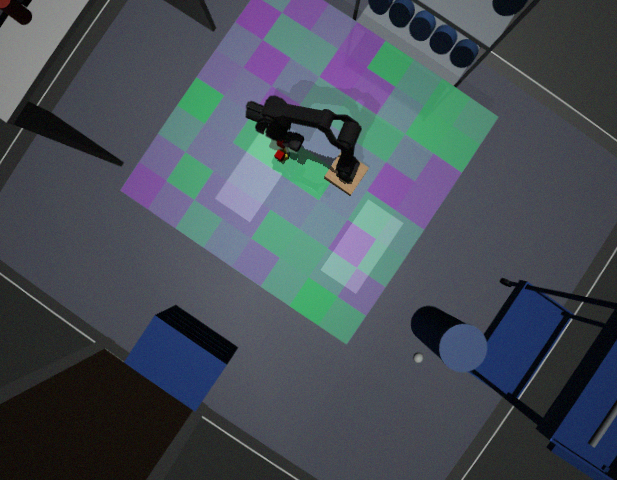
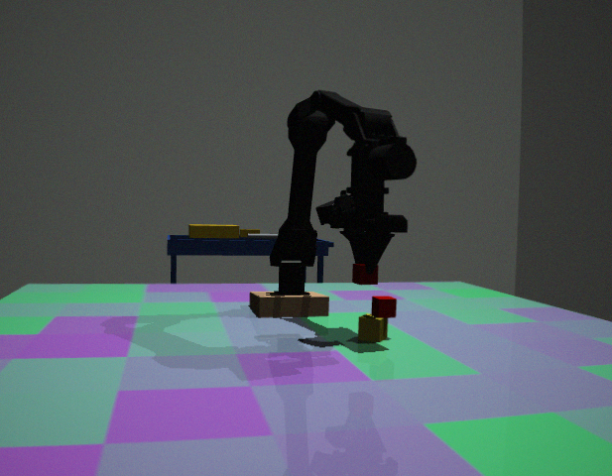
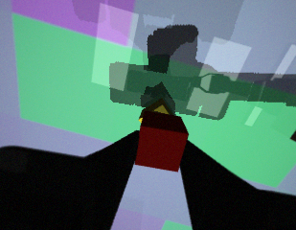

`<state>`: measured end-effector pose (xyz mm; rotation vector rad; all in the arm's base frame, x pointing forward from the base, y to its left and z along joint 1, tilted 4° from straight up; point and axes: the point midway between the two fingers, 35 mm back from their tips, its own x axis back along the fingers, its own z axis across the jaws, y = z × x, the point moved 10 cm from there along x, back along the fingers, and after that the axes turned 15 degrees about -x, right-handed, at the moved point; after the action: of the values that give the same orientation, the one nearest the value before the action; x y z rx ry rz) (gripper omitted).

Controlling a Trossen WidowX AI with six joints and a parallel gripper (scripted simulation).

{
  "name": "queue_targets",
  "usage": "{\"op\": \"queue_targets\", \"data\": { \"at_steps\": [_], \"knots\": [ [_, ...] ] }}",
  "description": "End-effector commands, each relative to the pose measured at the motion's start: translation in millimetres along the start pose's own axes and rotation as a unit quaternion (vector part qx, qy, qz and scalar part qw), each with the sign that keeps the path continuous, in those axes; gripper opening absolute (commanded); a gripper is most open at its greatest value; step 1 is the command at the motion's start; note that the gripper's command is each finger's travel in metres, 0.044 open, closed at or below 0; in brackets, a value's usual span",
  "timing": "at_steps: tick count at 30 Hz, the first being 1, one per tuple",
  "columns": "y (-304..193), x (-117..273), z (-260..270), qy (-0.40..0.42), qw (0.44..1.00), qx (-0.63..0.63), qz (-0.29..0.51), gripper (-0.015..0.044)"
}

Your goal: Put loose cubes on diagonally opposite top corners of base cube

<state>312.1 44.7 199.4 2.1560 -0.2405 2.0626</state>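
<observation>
The yellow base cube (image 2: 370, 328) (image 3: 162, 110) stands on the patterned surface. One red cube (image 1: 280, 155) (image 2: 384, 306) sits level on a top corner of it, on the right side in the exterior view, and overhangs the edge. My gripper (image 2: 366, 269) (image 3: 160, 139) points down and is shut on the other red cube (image 2: 361, 277) (image 3: 159, 149). That cube hangs in the air above the base cube, a little to the left in the exterior view, with a visible height gap. In the wrist view the held cube hides most of the base cube and the placed cube cannot be made out.
The arm's wooden mounting block (image 1: 361, 173) (image 2: 291, 305) stands behind the cubes in the exterior view. The placed red cube is close to the held one, lower and to its right in that view. A blue bench (image 2: 248, 247) is far behind.
</observation>
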Motion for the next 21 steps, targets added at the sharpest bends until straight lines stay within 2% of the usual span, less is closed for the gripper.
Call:
{"op": "queue_targets", "data": {
  "at_steps": [1,7,21],
  "knots": [
    [0.0,-9.5,-2.2,-0.003,1.000,-0.004,0.001,0.0105],
    [0.5,-25.8,-3.7,-0.003,1.000,-0.006,0.001,0.0105],
    [0.4,-29.5,-3.5,-0.003,1.000,-0.006,0.001,0.0105]
  ]
}}
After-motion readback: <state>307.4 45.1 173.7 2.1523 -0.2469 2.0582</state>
